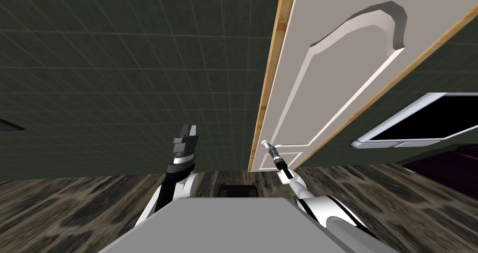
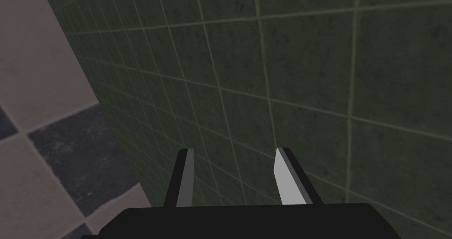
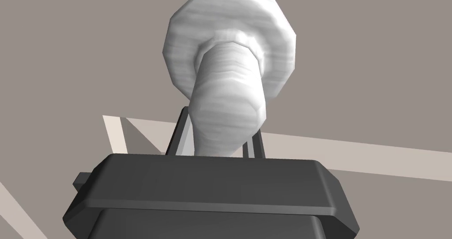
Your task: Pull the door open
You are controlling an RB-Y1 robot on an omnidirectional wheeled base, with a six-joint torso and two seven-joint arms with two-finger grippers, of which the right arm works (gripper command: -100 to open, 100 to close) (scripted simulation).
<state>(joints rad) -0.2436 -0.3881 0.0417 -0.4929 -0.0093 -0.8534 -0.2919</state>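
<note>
The right hand (image 3: 219, 137) is clenched round the pale door handle (image 3: 229, 95), at 1 o'clock on the grey panelled door (image 1: 326, 77), likely so a backward draw swings it; the left hand (image 2: 234, 149) hangs released at 11 o'clock, facing the green tiled wall (image 2: 309, 73)

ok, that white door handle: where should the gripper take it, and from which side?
Take the handle on its rounded bar, short of the wide round base against the door, coming roughly square at the door's face. The bar sticks out from the door and is narrow enough to clamp, as the right gripper does.
</note>
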